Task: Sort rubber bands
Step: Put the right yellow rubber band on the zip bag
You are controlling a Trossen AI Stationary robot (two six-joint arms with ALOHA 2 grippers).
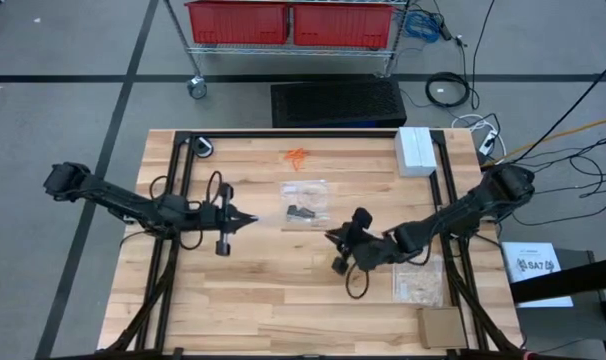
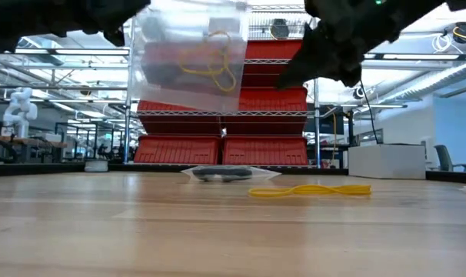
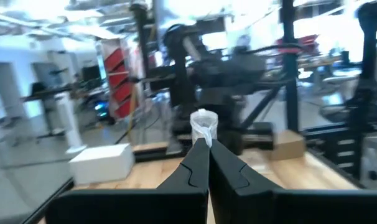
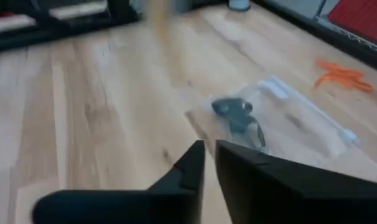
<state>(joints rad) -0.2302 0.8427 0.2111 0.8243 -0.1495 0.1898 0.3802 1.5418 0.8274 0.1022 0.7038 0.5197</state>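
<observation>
My left gripper (image 1: 251,218) (image 3: 207,143) is shut on a clear plastic bag (image 2: 191,54) that hangs above the table's middle, with pale yellow rubber bands (image 2: 210,65) inside. My right gripper (image 1: 333,237) (image 4: 209,149) hovers right of it with a narrow gap between its fingers and nothing in them. A second clear bag (image 1: 305,205) (image 4: 282,115) lies flat on the table with black bands (image 4: 238,115) in it. Orange bands (image 1: 298,155) (image 4: 341,74) lie loose near the far edge. One yellow band (image 2: 310,190) lies on the wood. My left gripper pinches the clear bag by a bunched bit of its edge (image 3: 204,124) between the two fingertips, coming level from the table's left. The bag is lifted clear of the table and hangs open-faced beside the fingers.
A white box (image 1: 415,150) stands at the far right and a cardboard box (image 1: 441,325) at the near right corner. A third clear bag (image 1: 418,280) lies near the right edge. Bare wood lies along the near left side (image 1: 233,300).
</observation>
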